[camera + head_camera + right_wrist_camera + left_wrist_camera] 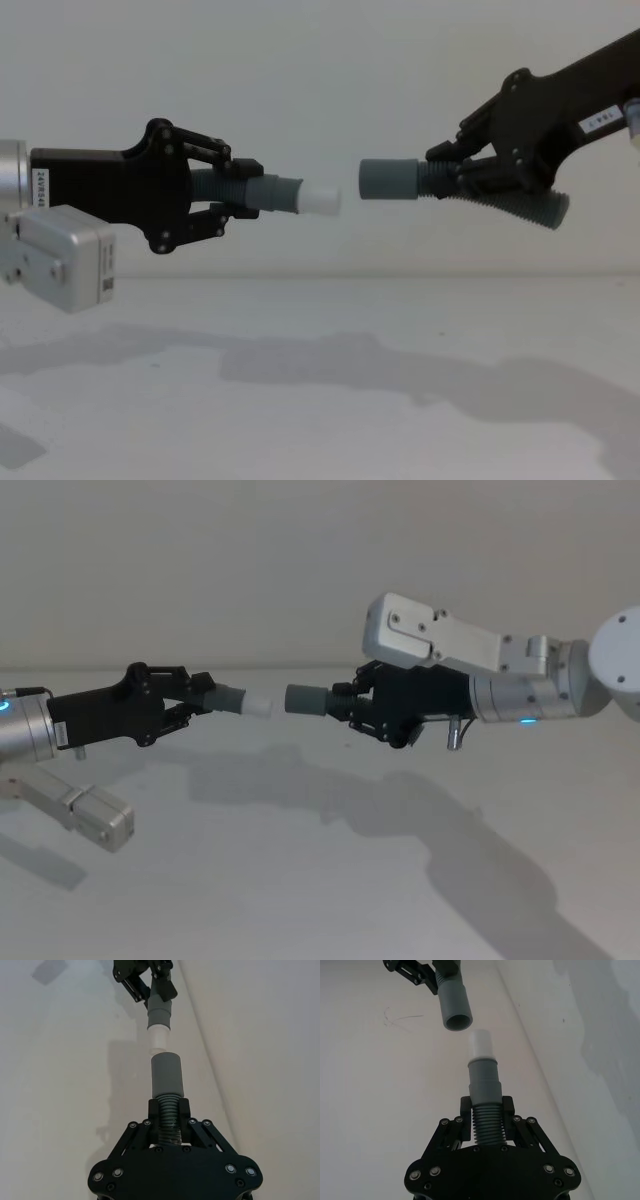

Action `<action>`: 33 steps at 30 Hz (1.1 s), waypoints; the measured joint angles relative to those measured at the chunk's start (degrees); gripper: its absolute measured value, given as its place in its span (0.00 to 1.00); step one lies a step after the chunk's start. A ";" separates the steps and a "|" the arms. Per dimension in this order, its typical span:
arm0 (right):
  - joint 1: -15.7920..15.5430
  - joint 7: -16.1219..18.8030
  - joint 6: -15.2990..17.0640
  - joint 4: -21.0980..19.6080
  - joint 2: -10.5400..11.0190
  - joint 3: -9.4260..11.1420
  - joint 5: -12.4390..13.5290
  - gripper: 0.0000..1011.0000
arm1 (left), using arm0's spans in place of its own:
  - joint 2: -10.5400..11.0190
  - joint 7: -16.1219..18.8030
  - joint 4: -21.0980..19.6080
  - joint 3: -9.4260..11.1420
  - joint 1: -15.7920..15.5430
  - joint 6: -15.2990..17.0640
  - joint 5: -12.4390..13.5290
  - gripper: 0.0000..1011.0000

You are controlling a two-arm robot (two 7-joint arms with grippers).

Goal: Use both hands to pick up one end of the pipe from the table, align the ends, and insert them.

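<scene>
Both pipe pieces hang in the air above the white table (300, 880). My left gripper (195, 700) is shut on the ribbed middle of the shorter piece (484, 1080), its white tip (320, 200) pointing right. My right gripper (350, 702) is shut on the ribs of the longer piece (520, 205), its dark grey open collar (390, 180) pointing left. The two ends face each other across a small gap, not touching. In the chest view the collar sits slightly higher than the tip. In the left wrist view the collar (455, 1007) lies a little off the tip's (480, 1044) line.
A pale wall rises behind the table's far edge (300, 668). The arms cast shadows (400, 810) on the bare surface below. A silver-grey block of the left arm (95, 815) hangs low at the left.
</scene>
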 joint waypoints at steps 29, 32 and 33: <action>-3.84 -4.88 5.76 0.37 -3.02 2.13 6.52 0.20 | 0.00 0.00 0.00 0.00 0.00 0.00 0.00 0.32; -3.84 -4.83 6.19 0.41 -2.81 1.94 6.74 0.20 | -0.01 0.00 0.00 0.00 0.00 0.00 0.00 0.32; -3.83 -4.80 6.27 0.42 -2.74 1.91 6.78 0.20 | 0.00 0.00 0.00 0.00 0.00 0.00 0.00 0.32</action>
